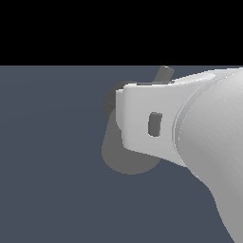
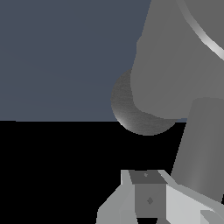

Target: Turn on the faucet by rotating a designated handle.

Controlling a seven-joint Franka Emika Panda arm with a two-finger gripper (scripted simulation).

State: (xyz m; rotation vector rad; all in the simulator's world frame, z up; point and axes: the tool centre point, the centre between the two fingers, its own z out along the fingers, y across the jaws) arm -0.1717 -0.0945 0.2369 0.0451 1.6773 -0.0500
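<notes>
Panda's white gripper (image 2: 146,199) sits right up against the faucet (image 1: 126,159), and only part of it shows at the edge of the wrist view: a dark pad face flanked by pale finger housings. Whether the fingers are spread or pressed together cannot be told from either picture, since the exterior view shows only the broad white hand from behind, covering most of the faucet.

Around that hand, the faucet's grey body peeks out below and toward the exterior view's left, with a darker rounded part behind it. A short dark stub juts up past the hand's upper edge; it may be the handle (image 1: 165,73), though too little shows to be sure. In the wrist view the faucet fills the upper part as a thick grey mass with a rounded, brushed end, and a grey rod (image 2: 199,144) runs down from it to just beside the gripper.

My judgement is that the step in hand is the approach to, or first contact with, the handle. The next move calls for seating a finger firmly against the rod and sweeping it around the faucet's axis, keeping contact so it does not slip off.
</notes>
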